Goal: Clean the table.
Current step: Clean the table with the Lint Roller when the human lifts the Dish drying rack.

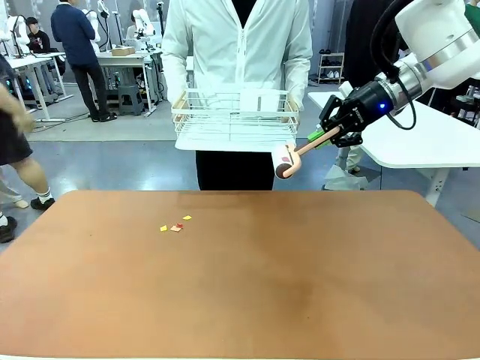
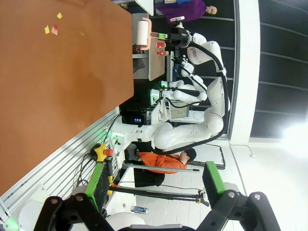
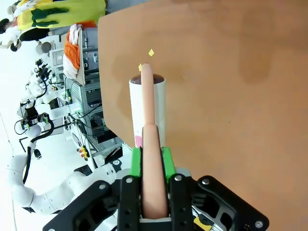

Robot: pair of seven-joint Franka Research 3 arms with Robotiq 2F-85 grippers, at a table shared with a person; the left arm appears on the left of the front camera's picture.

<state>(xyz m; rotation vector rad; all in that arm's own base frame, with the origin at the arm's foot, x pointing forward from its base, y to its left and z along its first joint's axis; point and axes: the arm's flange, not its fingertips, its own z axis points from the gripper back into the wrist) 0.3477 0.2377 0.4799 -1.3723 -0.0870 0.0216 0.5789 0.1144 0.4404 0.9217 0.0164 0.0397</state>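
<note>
A person (image 1: pixel 236 45) at the far side holds a white wire rack (image 1: pixel 234 120) level at the waist (what lies in it I cannot tell). Just by its near right corner hangs a lint roller (image 1: pixel 285 161), its peach handle clenched in the right gripper (image 1: pixel 334 135), the roll end tilted down over the far edge of the table (image 1: pixel 262 285). The left gripper (image 2: pixel 154 180) stands released, jaws spread wide, off the table's near side. The terracotta table fills the foreground; small yellow and red paper scraps (image 1: pixel 175 224) lie together near its far left. Beyond are white-topped tables (image 1: pixel 420 142) and a grey floor (image 1: pixel 112 161).
</note>
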